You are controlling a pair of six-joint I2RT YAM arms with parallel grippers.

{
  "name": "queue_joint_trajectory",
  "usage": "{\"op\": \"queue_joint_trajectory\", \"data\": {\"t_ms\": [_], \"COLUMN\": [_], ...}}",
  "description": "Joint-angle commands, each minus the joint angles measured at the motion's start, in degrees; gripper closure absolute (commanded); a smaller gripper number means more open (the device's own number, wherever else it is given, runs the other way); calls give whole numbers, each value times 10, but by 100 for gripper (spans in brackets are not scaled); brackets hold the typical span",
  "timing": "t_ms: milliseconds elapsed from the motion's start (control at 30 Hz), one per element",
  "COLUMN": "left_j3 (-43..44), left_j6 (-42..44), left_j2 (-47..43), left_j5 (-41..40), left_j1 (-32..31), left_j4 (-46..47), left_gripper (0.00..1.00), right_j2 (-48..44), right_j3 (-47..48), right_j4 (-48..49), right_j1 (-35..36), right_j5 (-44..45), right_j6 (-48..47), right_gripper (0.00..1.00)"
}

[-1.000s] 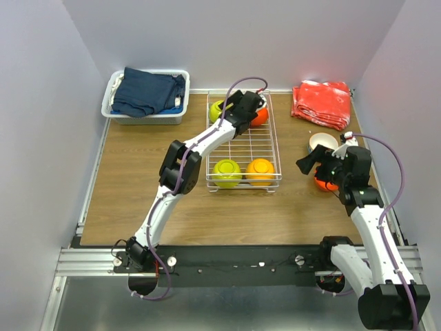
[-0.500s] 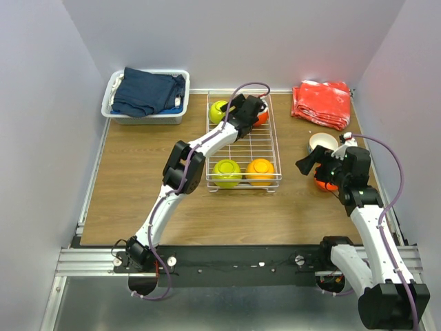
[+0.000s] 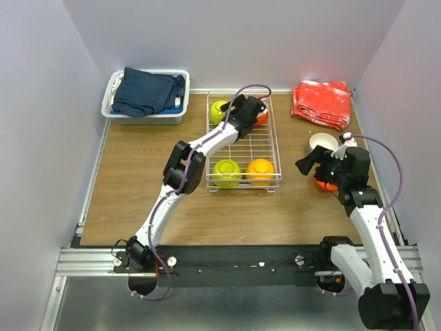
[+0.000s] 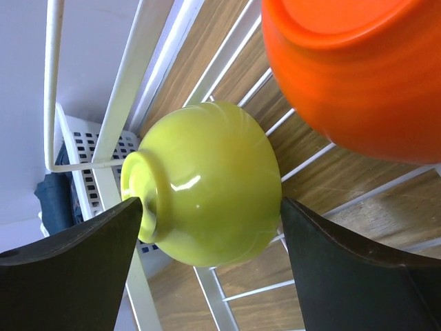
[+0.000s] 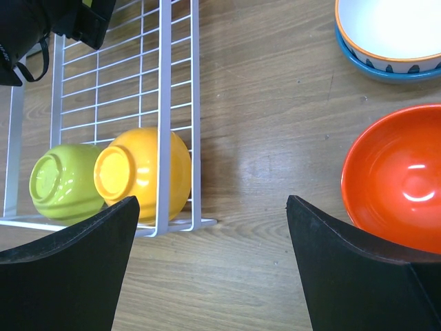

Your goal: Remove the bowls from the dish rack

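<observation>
The table (image 3: 138, 186) has a brown wood-grain top and stands inside a small booth. Three plain walls close it in: the back wall (image 3: 234, 41), the left wall (image 3: 34, 138) and the right wall (image 3: 413, 83), all pale grey with a light violet tone. An aluminium rail (image 3: 89, 261) runs along the near edge of the table, and below it lies a grey metal plate (image 3: 89, 307). The light is even and soft.

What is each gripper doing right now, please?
Left gripper: open, straddling a yellow-green bowl in the dish rack.
Right gripper: open, holding nothing.
</observation>
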Motion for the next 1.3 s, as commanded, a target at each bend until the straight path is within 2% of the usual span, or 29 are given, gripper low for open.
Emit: {"op": "queue_joint_trajectory", "data": {"t_ms": [0, 167, 300, 467, 700, 900, 1133, 1267], "left_j3": [5, 4, -10, -17, -21, -57, -159, -237], "left_j6": [56, 63, 43, 12, -22, -137, -299, -399], "left_j2": [31, 27, -1, -52, -113, -201, -321, -394], "left_j5": [-35, -34, -19, 5, -3, 48, 136, 230], "left_j1": [-3, -6, -14, -23, -36, -37, -35, -30], "left_j4": [-30, -29, -24, -28, -34, -54, -52, -18], "left_gripper": [13, 23, 44, 55, 61, 66, 70, 75], "right_j2": [-7, -10, -10, -10, -17, -17, -8, 16], "right_j3": [-10, -10, -6, -4, -2, 1, 1, -8], "right_j4": [11, 9, 8, 9, 10, 27, 81, 140], "right_j1": [3, 3, 4, 3, 3, 3, 4, 4], "right_j5": [-11, -12, -10, -9, -15, -44, -106, -150], "right_j6": [-6, -7, -6, -7, -7, 0, 30, 66], "right_gripper": [5, 5, 5, 5, 5, 5, 5, 5]}}
